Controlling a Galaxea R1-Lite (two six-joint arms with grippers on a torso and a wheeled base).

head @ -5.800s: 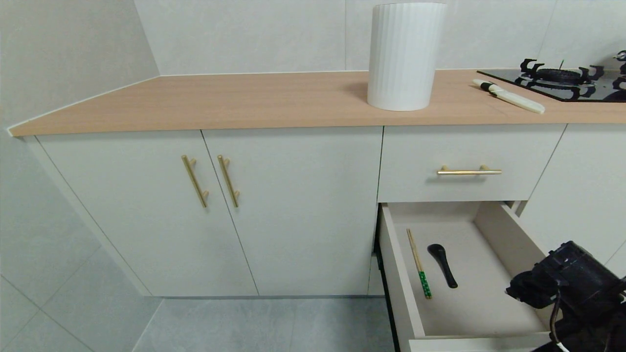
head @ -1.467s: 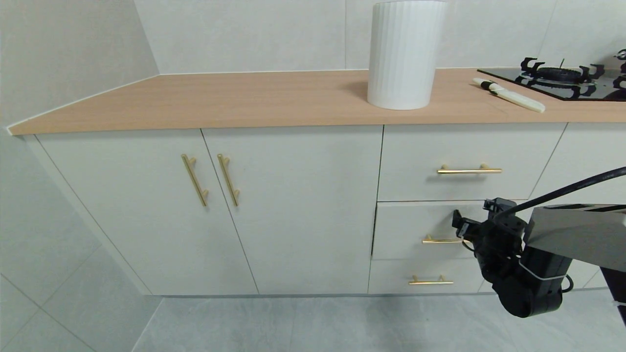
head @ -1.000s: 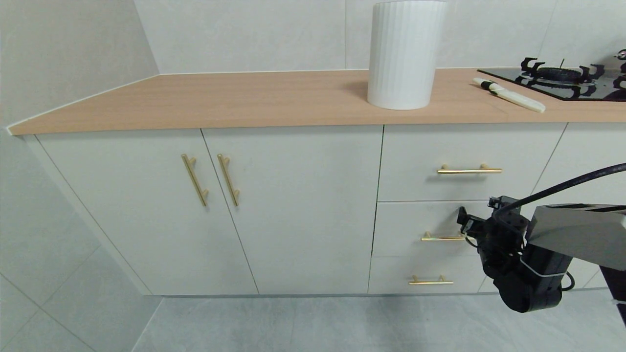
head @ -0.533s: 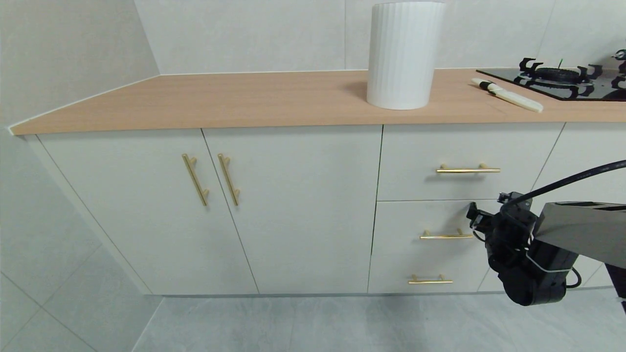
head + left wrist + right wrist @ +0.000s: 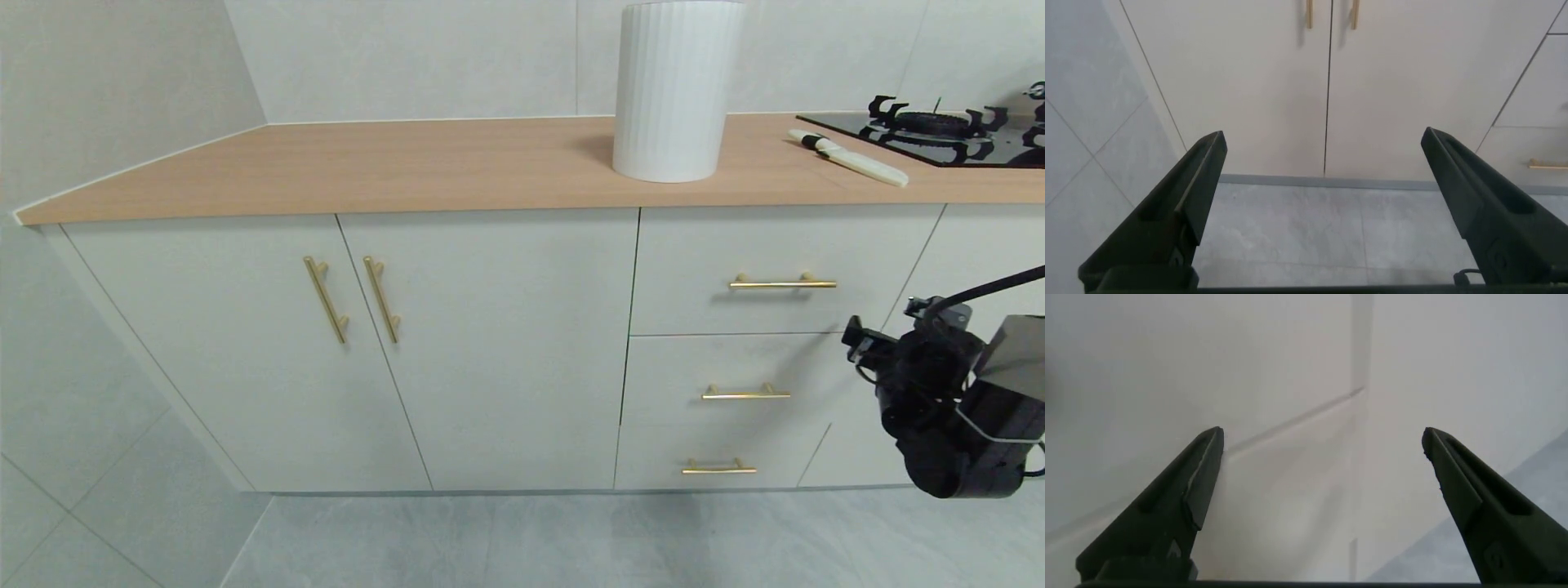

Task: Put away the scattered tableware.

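- Right gripper [image 5: 855, 347]: fingers spread wide, nothing between them. It hangs in front of the plain panel [image 5: 963, 269] just right of the drawers, level with the middle drawer, and is apart from that drawer's handle. The right wrist view has its gripper [image 5: 1321, 441] close to pale cabinet fronts crossed by seams.
- Left gripper [image 5: 1323, 139]: fingers spread wide, empty. It is low and faces the foot of the doors and the floor.
- Floor [image 5: 490, 539]: grey tiles running up to the plinth.
- Counter [image 5: 408, 167]: wood-tone top along the tiled wall, ending at the corner on the left.
- Doors [image 5: 506, 343]: a pale pair under the left of the counter, both shut. Their two slim brass pulls [image 5: 325, 300] stand side by side at the meeting edge.
- Drawers [image 5: 694, 359]: a stack of three to the right of the doors, all pushed flush. Each has a horizontal brass handle [image 5: 745, 395].
- Canister [image 5: 671, 90]: white, ribbed and upright on the counter above the seam between doors and drawers.
- Hob [image 5: 939, 139]: black glass with a burner grate at the far right of the counter.
- Knife [image 5: 849, 159]: white with a dark band near one end. It lies flat on the counter between canister and hob, just beside the hob's edge.
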